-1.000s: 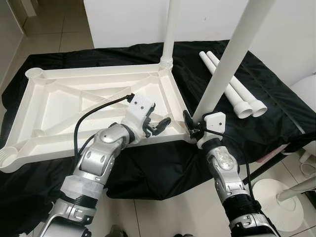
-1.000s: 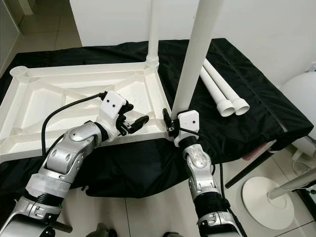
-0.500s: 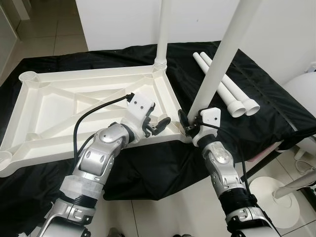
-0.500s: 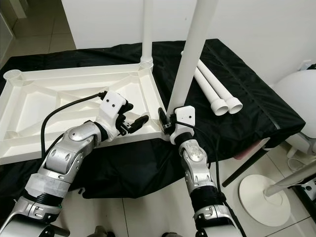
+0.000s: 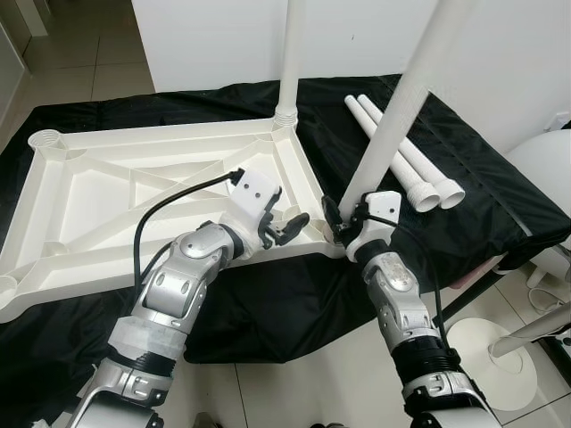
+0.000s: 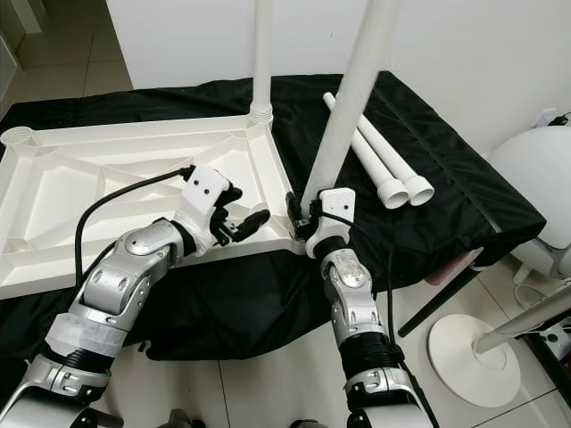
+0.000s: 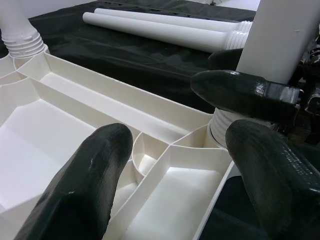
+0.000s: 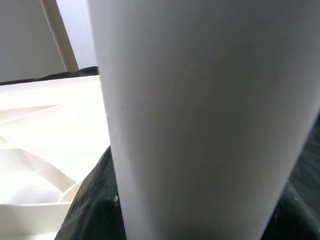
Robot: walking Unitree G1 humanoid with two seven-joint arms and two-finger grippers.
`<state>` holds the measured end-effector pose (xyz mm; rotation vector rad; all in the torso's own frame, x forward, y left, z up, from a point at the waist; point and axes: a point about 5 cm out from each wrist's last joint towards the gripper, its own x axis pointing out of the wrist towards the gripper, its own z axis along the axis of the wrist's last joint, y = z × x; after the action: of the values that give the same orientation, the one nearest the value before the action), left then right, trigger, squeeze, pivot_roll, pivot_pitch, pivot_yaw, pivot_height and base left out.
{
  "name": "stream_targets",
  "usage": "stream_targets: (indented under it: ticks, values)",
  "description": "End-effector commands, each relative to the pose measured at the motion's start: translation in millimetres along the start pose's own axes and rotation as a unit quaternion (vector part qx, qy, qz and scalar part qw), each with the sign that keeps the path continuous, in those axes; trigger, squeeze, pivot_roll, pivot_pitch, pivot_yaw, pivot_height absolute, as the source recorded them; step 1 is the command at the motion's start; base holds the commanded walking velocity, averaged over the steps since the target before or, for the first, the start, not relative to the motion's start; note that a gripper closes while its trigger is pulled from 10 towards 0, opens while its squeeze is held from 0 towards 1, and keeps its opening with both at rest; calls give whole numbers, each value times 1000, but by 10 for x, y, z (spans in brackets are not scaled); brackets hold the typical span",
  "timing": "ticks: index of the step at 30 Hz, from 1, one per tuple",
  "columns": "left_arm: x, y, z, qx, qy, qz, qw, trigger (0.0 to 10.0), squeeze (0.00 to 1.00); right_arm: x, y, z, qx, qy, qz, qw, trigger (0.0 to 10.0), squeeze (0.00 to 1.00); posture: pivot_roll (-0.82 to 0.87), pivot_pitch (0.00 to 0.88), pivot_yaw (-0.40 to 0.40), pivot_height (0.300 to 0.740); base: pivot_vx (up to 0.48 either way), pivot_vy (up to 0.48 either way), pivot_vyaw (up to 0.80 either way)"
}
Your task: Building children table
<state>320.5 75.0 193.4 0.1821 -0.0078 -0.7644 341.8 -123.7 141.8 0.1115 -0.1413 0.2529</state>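
Child's table top (image 5: 134, 192): white plastic, lying underside up with ribs exposed, on a counter draped in black cloth (image 5: 500, 192). Long axis runs across the counter, left to right, along its near edge.

Leg, far right corner socket (image 5: 288, 62): white tube, standing upright, long axis vertical.

Leg, near right corner socket (image 5: 401, 116): white tube, threaded foot at the socket, tilted up and away to the right.

Right pincer (image 5: 339, 223): fingers closed around the base of the tilted leg, just above the socket.

Left pincer (image 5: 284, 227): fingers spread apart, holding nothing, poised over the ribbed underside just beside the near right corner.

Two spare legs (image 5: 406, 156): lying side by side, touching, near the counter's right edge, collared ends toward the near right.

Round white stand base (image 5: 495, 361): on the tiled floor, right of the counter.
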Motion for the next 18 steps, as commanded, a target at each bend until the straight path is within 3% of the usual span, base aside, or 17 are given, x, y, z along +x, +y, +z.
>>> stream_targets:
  ticks: [1, 10, 14, 16, 17, 18]
  values:
    - [19, -39, 31, 5, 0, -23, 1000, 10000, 0, -131, -126, -348, 24, 94, -45, 994, 10000, 0, 18, 73, -5, 740, 0, 0, 0]
    - [25, -46, 34, 6, -1, -24, 1000, 10000, 0, -102, -127, -380, 24, 120, -46, 991, 10000, 0, 19, 68, -7, 740, 0, 0, 0]
    - [27, -46, 35, 8, -2, -23, 1000, 10000, 0, -68, -112, -370, -7, 128, -25, 991, 10000, 0, 21, 66, -9, 740, 0, 0, 0]
    - [22, -40, 39, 8, -3, -21, 1000, 10000, 0, -65, -68, -303, -88, 104, 24, 990, 10000, 0, 25, 63, -11, 740, 0, 0, 0]
    - [22, -40, 39, 8, -3, -21, 1000, 10000, 0, -65, -68, -303, -88, 104, 24, 990, 10000, 0, 25, 63, -11, 740, 0, 0, 0]
    - [16, -30, 44, 10, -4, -18, 1000, 10000, 0, -94, -9, -253, -163, 75, 69, 981, 10000, 0, 25, 63, -11, 740, 0, 0, 0]
